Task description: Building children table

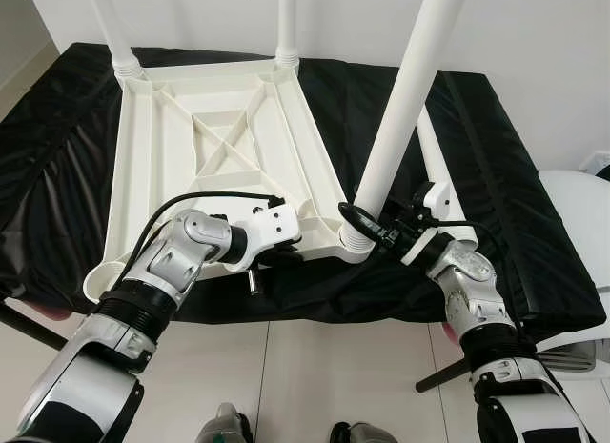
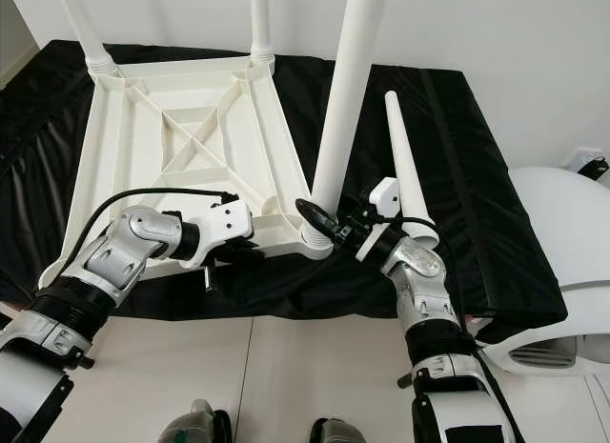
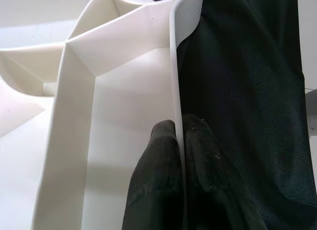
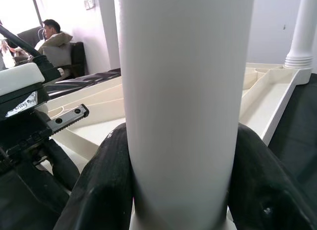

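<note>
The right gripper [image 4: 181, 190] is closed around a white table leg [image 4: 185, 91], one black finger [image 4: 101, 190] pressed against each side. The leg stands upright in its socket on the upturned white tabletop [image 4: 267, 99]. A second leg [image 4: 303, 32] stands at a far corner of the tabletop. The left gripper [image 4: 29, 121] sits close beside the held leg. A person [image 4: 52, 37] sits on a sofa in the background.

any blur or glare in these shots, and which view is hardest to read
Both eye views are sharp and evenly lit, the tabletop bright but readable; right wrist view is hardest, the close table leg soft and washed out; left wrist view shows the fingers dark.
</note>
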{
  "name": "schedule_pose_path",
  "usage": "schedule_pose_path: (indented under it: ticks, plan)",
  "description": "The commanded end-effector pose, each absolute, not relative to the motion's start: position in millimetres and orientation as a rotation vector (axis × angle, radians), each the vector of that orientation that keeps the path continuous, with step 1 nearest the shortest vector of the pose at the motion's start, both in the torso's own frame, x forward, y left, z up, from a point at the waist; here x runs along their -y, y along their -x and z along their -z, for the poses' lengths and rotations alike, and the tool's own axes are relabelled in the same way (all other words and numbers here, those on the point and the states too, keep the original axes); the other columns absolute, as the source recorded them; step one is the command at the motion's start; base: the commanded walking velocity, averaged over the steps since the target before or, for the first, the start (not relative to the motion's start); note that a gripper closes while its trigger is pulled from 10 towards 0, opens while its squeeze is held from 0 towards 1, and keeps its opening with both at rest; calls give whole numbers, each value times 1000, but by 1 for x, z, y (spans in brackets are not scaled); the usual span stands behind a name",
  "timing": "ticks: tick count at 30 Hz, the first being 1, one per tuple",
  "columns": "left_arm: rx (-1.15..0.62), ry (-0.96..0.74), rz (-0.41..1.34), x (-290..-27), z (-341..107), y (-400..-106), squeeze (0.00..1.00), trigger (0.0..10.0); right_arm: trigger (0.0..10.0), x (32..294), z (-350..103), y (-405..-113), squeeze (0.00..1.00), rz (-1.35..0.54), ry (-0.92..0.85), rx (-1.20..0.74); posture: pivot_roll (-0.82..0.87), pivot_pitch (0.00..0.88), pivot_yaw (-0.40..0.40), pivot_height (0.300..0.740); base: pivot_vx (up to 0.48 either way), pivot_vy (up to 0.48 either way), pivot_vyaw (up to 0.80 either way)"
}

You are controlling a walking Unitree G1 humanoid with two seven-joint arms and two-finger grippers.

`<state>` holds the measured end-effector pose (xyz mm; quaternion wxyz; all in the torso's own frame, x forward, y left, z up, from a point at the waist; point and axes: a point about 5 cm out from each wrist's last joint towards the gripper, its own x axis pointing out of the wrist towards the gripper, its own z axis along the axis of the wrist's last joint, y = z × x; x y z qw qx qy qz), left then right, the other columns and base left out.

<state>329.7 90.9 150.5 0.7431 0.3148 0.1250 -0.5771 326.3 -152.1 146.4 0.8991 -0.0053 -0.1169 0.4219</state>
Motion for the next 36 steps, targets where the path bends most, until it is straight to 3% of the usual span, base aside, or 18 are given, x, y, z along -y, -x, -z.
schedule_pose_path:
  ticks: [1,36]
  plan:
    - [-246,-712,1284,-85,-153,-326,0,10000,10000,155,-118,-321,0,-804,-6,112,38,93,-3,740,0,0,0]
    - [-234,-713,1282,-84,-156,-327,0,10000,10000,152,-97,-296,0,-737,-5,96,28,85,-2,740,0,0,0]
